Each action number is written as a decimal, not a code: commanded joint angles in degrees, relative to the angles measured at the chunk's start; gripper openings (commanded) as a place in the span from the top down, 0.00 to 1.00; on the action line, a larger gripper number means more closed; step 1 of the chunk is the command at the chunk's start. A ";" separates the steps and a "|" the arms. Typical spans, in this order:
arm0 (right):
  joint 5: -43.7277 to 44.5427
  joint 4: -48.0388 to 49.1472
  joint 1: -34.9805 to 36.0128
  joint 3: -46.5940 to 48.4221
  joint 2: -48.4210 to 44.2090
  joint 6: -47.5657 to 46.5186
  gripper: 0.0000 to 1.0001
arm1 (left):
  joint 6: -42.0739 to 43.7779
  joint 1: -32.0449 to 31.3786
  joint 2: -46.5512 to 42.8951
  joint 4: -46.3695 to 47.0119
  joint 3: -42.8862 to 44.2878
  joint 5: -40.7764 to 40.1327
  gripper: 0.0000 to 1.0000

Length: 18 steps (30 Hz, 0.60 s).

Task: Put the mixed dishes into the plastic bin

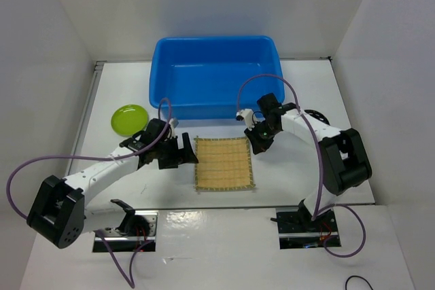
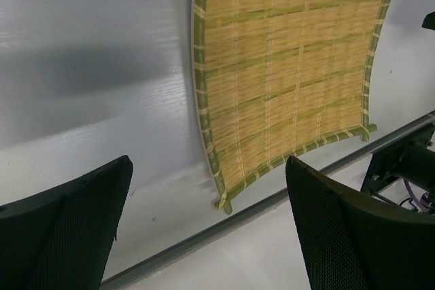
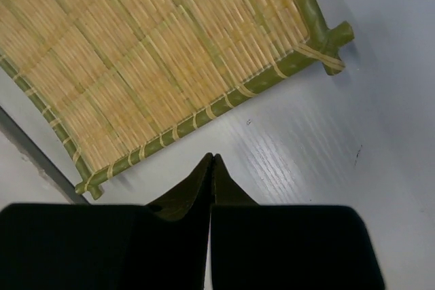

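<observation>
Left wrist view first, Sam: the left claw (image 2: 209,162) is spread wide and empty, with the left edge of the bamboo mat (image 2: 285,73) just ahead of its fingers. How would you take it?

Ana, I judge the mat to be the piece in hand. It lies flat on the white surface (image 1: 285,174), just in front of the blue bin (image 1: 216,40), which looks empty. The mat is thin and flush, so one fingertip should scrape low under the green border strip while the other comes down on top. Pinch the border, not the weave.

And the right claw (image 3: 212,168)?

Clenched on nothing, just beside the mat's right edge near the far corner. It could brace that side so the mat doesn't skate on the smooth top.

Texture?

Tan woven slats with a green rim lashed by pale ties. It's light and probably a little springy. The lime plate (image 1: 129,119) sits well to the left. The black dish (image 1: 314,115) is half hidden behind the right arm (image 1: 340,154), and I see no cup.
</observation>
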 commanded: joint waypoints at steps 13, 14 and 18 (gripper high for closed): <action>-2.38 5.63 1.48 -0.88 0.38 -0.01 1.00 | -5.16 -0.24 7.47 19.59 -7.41 3.78 0.00; -2.38 5.63 2.19 -0.27 1.26 -0.62 1.00 | -5.16 -0.24 8.00 19.59 -7.41 3.78 0.00; -2.38 4.93 2.19 0.35 4.07 -0.63 1.00 | -5.16 -0.24 9.23 20.73 -7.41 3.78 0.00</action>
